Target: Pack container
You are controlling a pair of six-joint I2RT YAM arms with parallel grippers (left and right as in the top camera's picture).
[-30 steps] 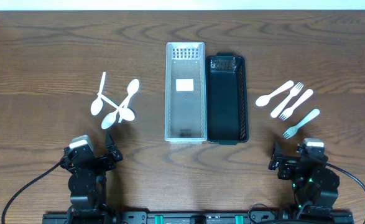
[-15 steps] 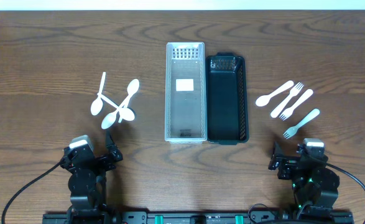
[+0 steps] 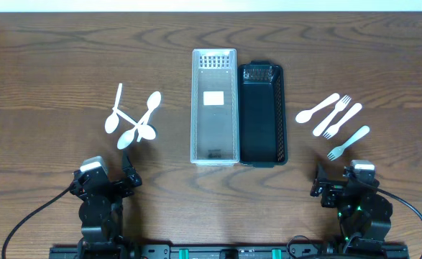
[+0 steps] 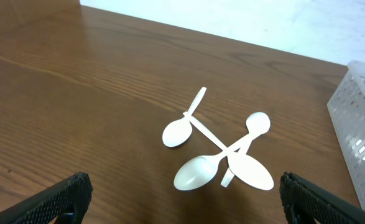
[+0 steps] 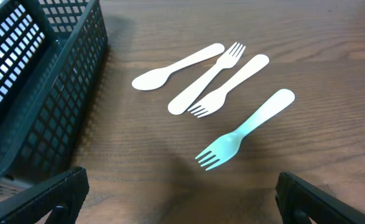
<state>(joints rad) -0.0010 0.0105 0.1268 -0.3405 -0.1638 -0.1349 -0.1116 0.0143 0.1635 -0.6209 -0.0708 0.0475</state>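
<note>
Two long baskets stand side by side mid-table: a clear container [image 3: 214,104] and a black one [image 3: 262,114]. Left of them lie several crossed white spoons [image 3: 133,122], seen close in the left wrist view as spoons [image 4: 222,155]. On the right lie a white spoon [image 5: 176,66], two white forks [image 5: 227,84] and a pale blue fork [image 5: 244,129]; these utensils [image 3: 333,119] show overhead too. My left gripper [image 4: 182,202] is open and empty, short of the spoons. My right gripper [image 5: 182,199] is open and empty, short of the blue fork.
The black basket's mesh wall [image 5: 42,93] fills the left of the right wrist view. The clear container's corner [image 4: 359,124] shows at the right edge of the left wrist view. Both arms [image 3: 99,198] [image 3: 354,201] sit at the table's near edge.
</note>
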